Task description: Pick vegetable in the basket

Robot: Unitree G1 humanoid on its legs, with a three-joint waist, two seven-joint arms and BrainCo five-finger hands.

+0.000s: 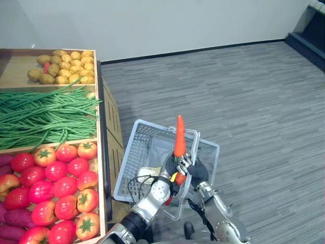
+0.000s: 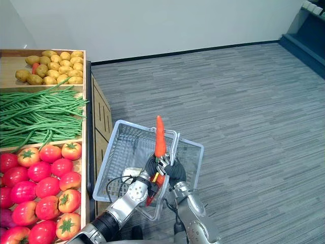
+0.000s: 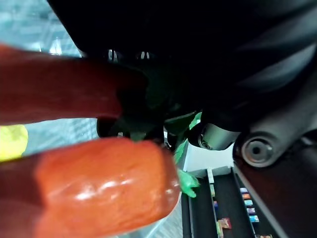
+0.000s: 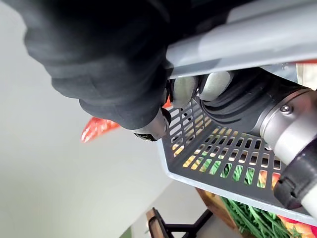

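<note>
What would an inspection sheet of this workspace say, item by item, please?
Surface: wooden stand on the robot's left, with compartments of potatoes, green beans and tomatoes; purple sweet potatoes lie at its near end.
Job's things: carrot held upright, tip up, above the grey basket, not yet inside; a pale item lies in the basket, kind unclear.
Clutter: one red item among the potatoes.
Hands: left hand curled round the carrot; right hand curled round the basket's handle.
Cables: black ones looping by the robot's arms.
Surroundings: grey carpet floor, white wall, dark fixture in the far right corner.
</note>
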